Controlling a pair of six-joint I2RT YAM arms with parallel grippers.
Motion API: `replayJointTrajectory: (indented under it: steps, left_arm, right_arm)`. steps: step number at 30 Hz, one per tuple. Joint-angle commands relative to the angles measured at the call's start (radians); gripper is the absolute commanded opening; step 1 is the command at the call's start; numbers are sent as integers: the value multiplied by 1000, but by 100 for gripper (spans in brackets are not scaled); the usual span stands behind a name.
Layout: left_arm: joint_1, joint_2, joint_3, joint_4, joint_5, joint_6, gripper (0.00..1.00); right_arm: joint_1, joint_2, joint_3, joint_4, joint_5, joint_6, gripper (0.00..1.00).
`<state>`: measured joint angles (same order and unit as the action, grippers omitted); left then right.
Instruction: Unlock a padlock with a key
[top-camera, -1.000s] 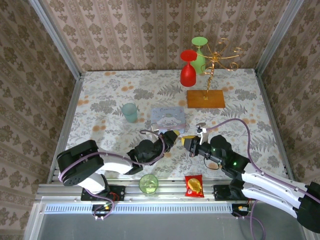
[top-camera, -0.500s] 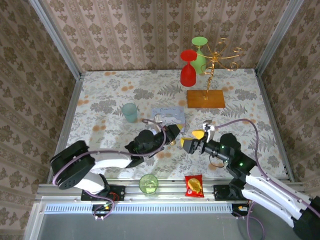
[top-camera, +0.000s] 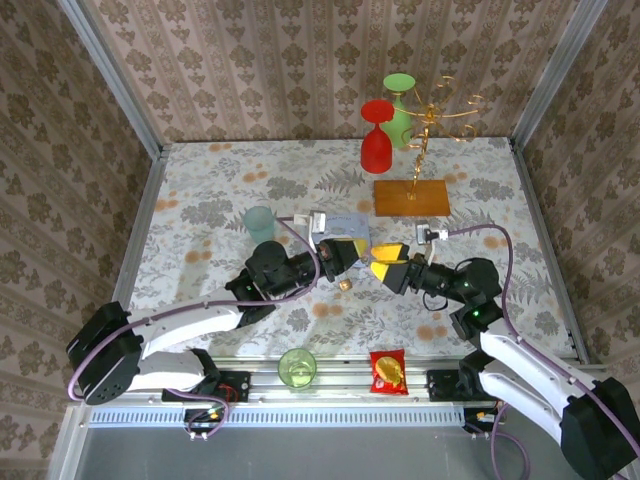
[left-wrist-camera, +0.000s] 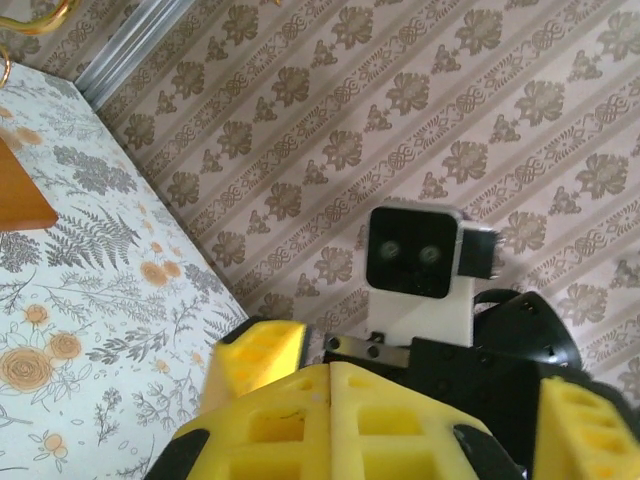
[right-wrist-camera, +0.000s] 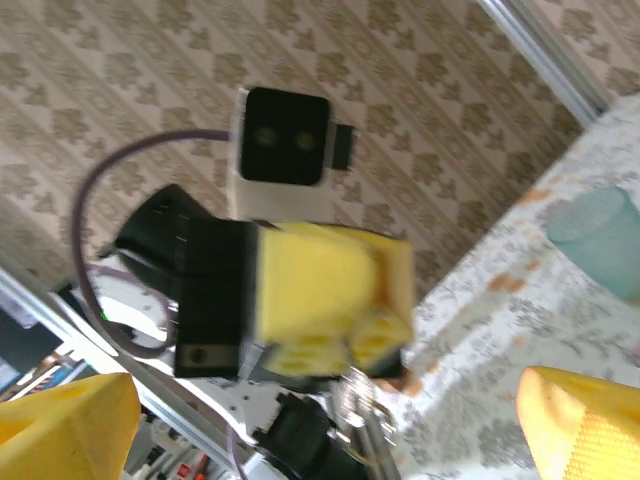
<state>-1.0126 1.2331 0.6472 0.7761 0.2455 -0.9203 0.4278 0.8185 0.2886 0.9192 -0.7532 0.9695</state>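
Top external view, from the near edge outward: a green cup (top-camera: 297, 368) and a red-and-yellow snack packet (top-camera: 387, 372) sit well nearer than the padlock (top-camera: 345, 285), a tiny brass-gold speck against the flowered table (top-camera: 200, 200). Just beyond the padlock is the left gripper (top-camera: 352, 254). Just beyond it and to its right is the right gripper (top-camera: 384, 265), and the two point tip to tip. Farther from the padlock lie a pale printed pouch (top-camera: 340, 228) and a teal cup (top-camera: 260, 224), and well beyond it stands a wooden stand (top-camera: 411, 198).

By my judgement the unlocking is not shown to be finished. The padlock is too small to tell whether its shackle has sprung, and no key can be made out for certain. Nor can I tell whether the padlock rests on the table or hangs under the left gripper. What seems left is to get the key seated in the lock and turned, then the shackle pulled free.

In the left wrist view the left gripper's pads (left-wrist-camera: 300, 425) are pressed together. From the right wrist view a blurred silvery piece (right-wrist-camera: 362, 415) dangles beneath them; whether it is key or shackle I cannot say. The right gripper's fingers (right-wrist-camera: 580, 425) stand wide apart, holding and touching nothing.
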Motion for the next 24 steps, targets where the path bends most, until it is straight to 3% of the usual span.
replayJointTrajectory:
  steps: [1, 6, 10, 24]
  left_arm:
    - [8, -17, 22, 11, 38, 38, 0]
    - [12, 5, -11, 146, 38, -19, 0]
    - [11, 20, -7, 155, 44, -37, 0]
    - [10, 17, -30, 176, 32, -61, 0]
  right_arm:
    - [21, 6, 4, 120, -42, 49, 91]
    - [78, 13, 14, 65, -17, -10, 76]
    - [107, 28, 17, 68, 5, -26, 61]
    - [114, 70, -4, 135, 111, -28, 39]
